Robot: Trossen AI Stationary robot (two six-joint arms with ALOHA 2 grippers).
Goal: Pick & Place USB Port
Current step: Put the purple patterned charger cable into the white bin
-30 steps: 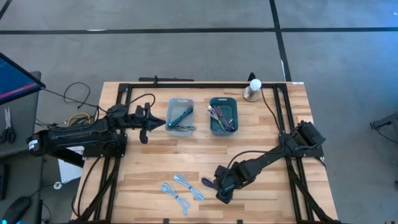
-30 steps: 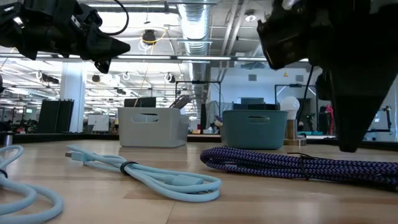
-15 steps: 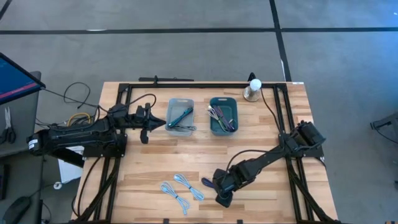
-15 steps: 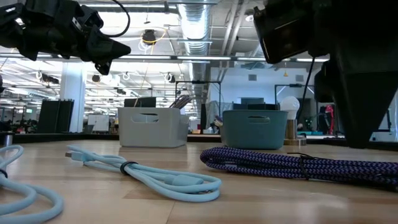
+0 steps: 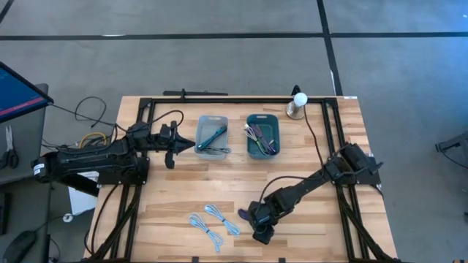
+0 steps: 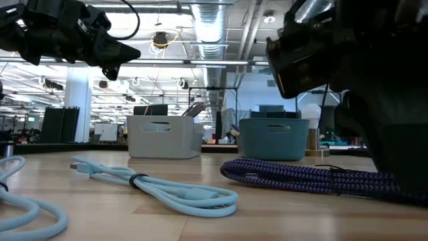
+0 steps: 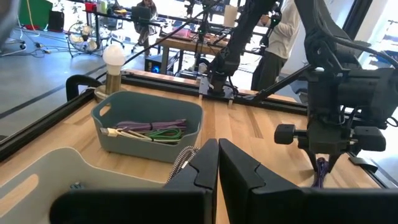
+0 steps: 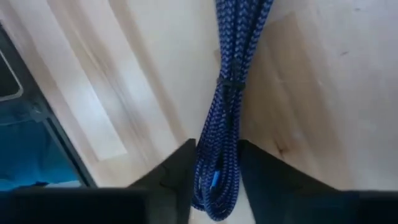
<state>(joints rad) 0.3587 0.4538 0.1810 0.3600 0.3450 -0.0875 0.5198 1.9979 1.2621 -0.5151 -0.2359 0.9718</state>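
My right pincer [image 5: 262, 232] is down at the counter [image 5: 307, 168], its two fingers [image 8: 180, 168] straddling the purple cable [image 8: 227, 106]. The bundle runs between them and away ahead of me along the wood, a small tie around its middle. The fingers stand on either side of the cord, partly drawn in; I cannot tell whether they press it or only flank it, though both tips show in my wrist view. From above, my own arm covers most of the cable, and only a purple end [image 5: 242, 214] shows just beside the pincer. In the low view the cord [image 6: 301, 177] lies flat on the counter and disappears behind my dark bulk.

Beside the pincer, on the far side of that purple end, lie two pale blue cables [image 5: 213, 223], one cut off at the low view's edge. Well ahead of me stand the grey bin [image 5: 211, 136] and the teal bin [image 5: 262, 135], each with cables I cannot sort out. My left pincer [image 5: 189, 144] hangs clenched and empty, near the grey bin.
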